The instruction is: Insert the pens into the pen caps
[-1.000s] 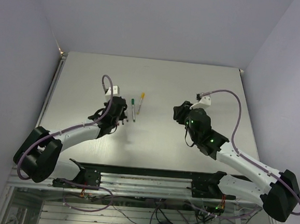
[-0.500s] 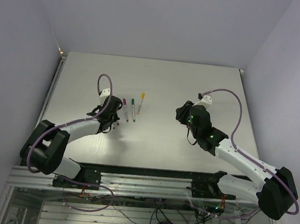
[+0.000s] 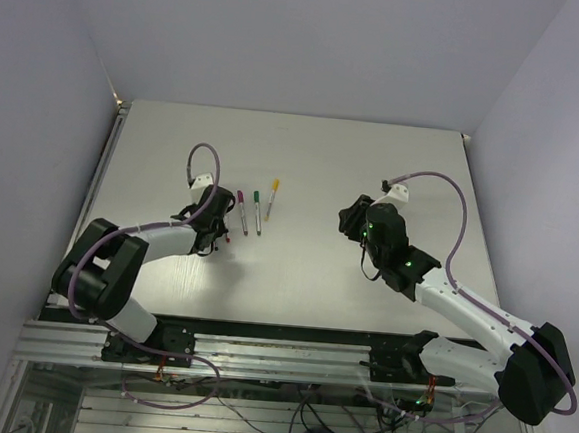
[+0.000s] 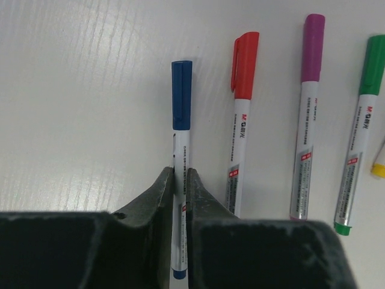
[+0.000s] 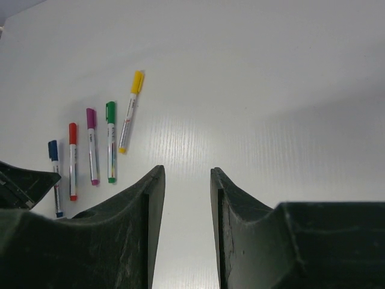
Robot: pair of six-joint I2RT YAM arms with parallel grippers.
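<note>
- On the table [image 3: 374, 163], left of centre, five pens lie in a row, side by side and apart from one another.
- From the left arm's side the order is blue pen [image 4: 181, 138], red pen [image 4: 240, 156], magenta pen [image 4: 305, 150], green pen [image 4: 355, 156], yellow pen [image 5: 130, 111].
- Each pen wears a cap of its own colour, and all capped ends point to the far edge of the table.
- The yellow pen lies a little farther back than the rest and is slightly tilted. The left wrist view catches only its lower end at the frame edge.
- The left gripper [image 4: 180, 174] is low over the row, its fingers [image 4: 161, 192] drawn together and pinching the barrel of the blue pen from both sides, below the blue cap [image 4: 181, 93].
- The blue pen lies flat, with its bare end showing between the fingers near the bottom of the wrist view.
- The right gripper [image 5: 186, 174] hangs over bare table well to the right of the pens. Its fingers are spread, with nothing between them.
</note>
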